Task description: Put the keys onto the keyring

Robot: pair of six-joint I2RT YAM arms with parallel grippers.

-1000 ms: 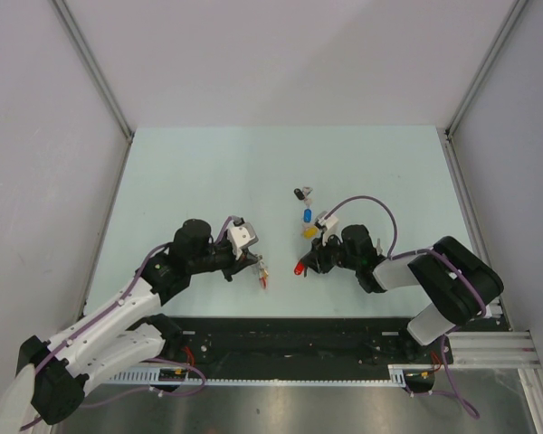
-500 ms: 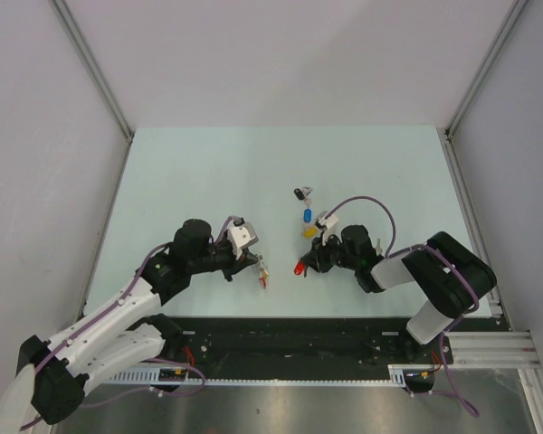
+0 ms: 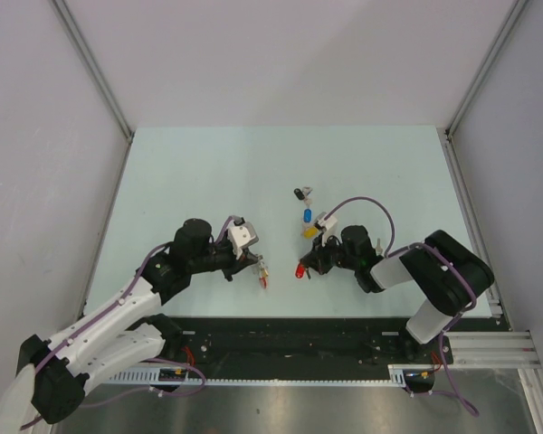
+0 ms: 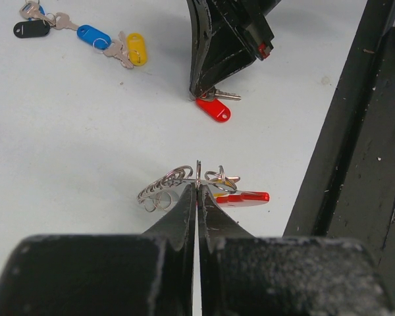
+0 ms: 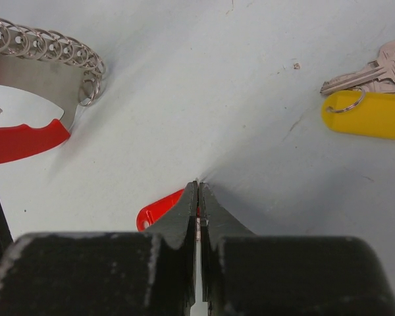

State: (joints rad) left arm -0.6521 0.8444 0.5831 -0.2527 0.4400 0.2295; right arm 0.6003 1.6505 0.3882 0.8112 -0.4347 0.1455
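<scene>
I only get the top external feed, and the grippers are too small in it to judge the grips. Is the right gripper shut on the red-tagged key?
Observer: Yes. In the right wrist view the right gripper is shut, and the tag of the red-tagged key pokes out beside its fingertips.
Operator: And the left one?
Observer: The left gripper is shut on the keyring. It pinches the thin metal plate edge-on, with the loops on one side and the red band on the other.
Operator: Is the yellow one loose?
Observer: The yellow-tagged key lies flat on the table, apart from both grippers.
</scene>
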